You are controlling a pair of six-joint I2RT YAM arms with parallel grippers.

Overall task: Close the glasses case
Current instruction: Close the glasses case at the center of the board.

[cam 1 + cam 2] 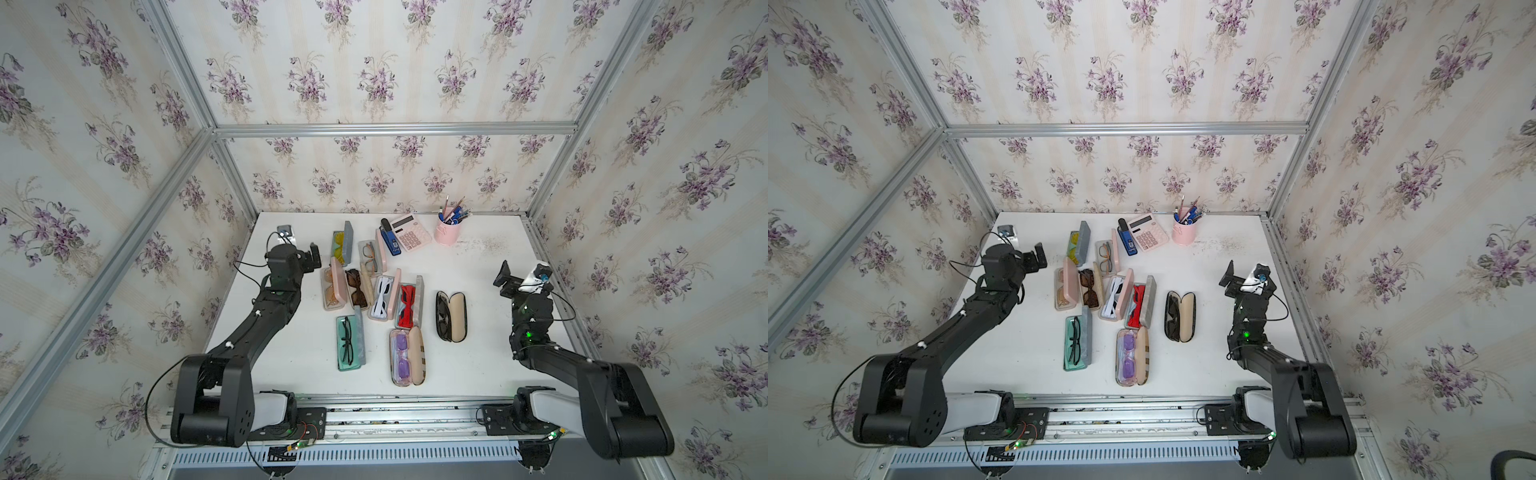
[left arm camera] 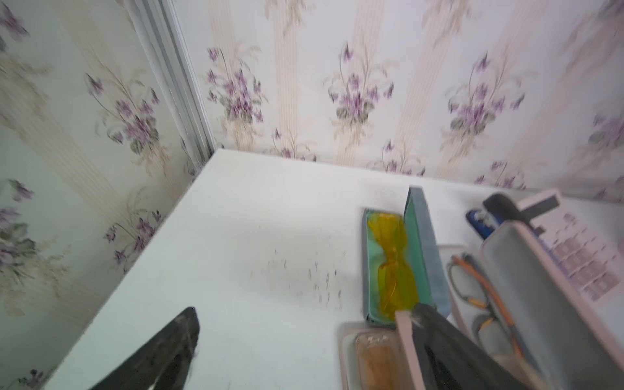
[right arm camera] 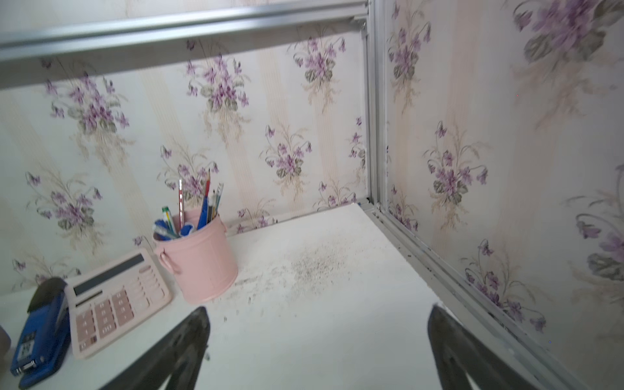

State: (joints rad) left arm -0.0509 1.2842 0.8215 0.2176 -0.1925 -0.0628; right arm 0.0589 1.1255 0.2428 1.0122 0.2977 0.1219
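While both arms hang above the white table (image 1: 478, 365), each gripper stands wide open and holds nothing: the left gripper (image 2: 305, 314) is just beside the cases at the cluster's left, and the right gripper (image 3: 317, 324) is over bare table near the right edge. Open glasses cases (image 1: 384, 299) lie clustered at the table's centre, each with spectacles inside. A black case (image 1: 451, 316) with beige lining lies apart, toward the right gripper. At the rear stand a pink calculator (image 1: 409, 237), a blue stapler (image 1: 390, 241) and a pink pen cup (image 1: 446, 232). The key legends and the stapler's label are too blurred to read.
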